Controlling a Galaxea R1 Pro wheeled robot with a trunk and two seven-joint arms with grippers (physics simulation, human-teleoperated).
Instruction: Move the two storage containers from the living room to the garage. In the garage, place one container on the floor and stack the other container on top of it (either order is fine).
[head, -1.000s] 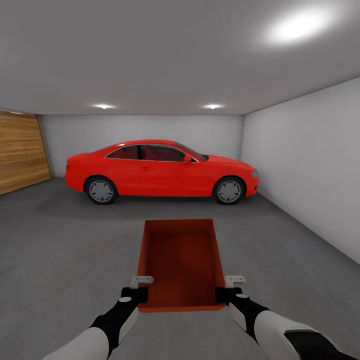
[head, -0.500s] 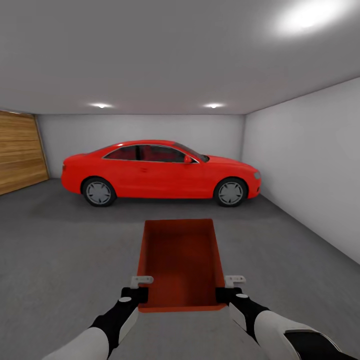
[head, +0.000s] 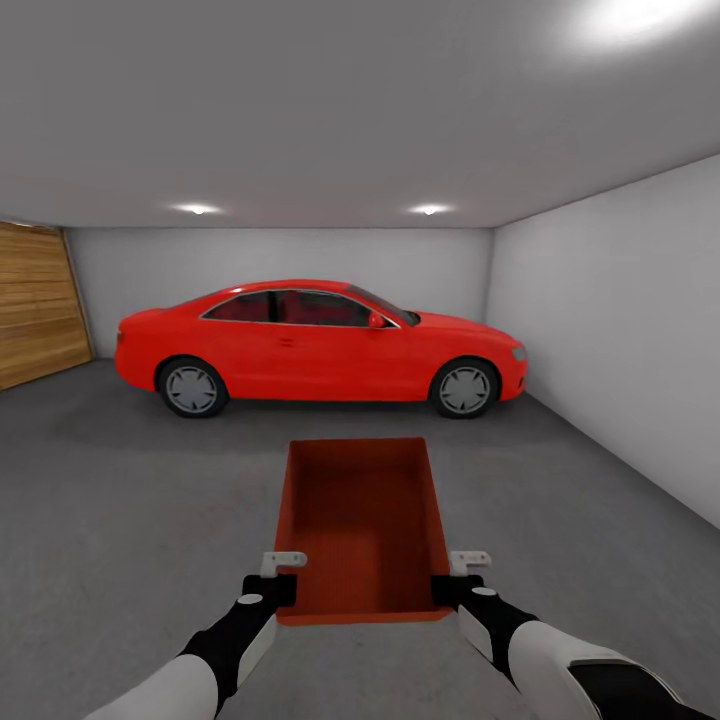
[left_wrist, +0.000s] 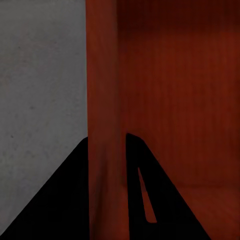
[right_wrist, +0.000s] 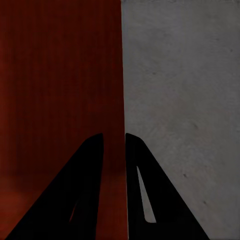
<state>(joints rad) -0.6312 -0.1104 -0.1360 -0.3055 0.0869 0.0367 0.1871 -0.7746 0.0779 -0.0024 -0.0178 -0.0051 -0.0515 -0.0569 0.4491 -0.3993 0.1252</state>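
Closest in, two tools hold one bin (head: 362, 525) out in front of the robot. The left tool (head: 285, 575) is pinched tight on the bin's left wall, near the corner closest to the robot. The left wrist view shows that wall (left_wrist: 102, 125) running between its dark fingers (left_wrist: 65, 200), one outside and one inside the bin. The right tool (head: 455, 578) is pinched the same way on the right wall near its close corner, and the right wrist view shows the thin wall edge (right_wrist: 122, 100) between its fingers (right_wrist: 145, 195). Both tools are nearly closed, with only the thin wall between the fingers.

The bin is open on top and has nothing in it. It looks lifted above the floor (head: 120, 500), not resting on it.

What could go wrong? The tools grip only the close end, so the far end is heavy and could tip down. The smooth walls could slip out if the robot bumps or stops fast. If one arm goes down quicker than the other, the bin could twist and land crooked.

Farther off, a red car (head: 320, 345) is parked across the garage, well apart from the bin. A wooden door (head: 40, 305) is on the left, and a white wall (head: 610, 330) is on the right.
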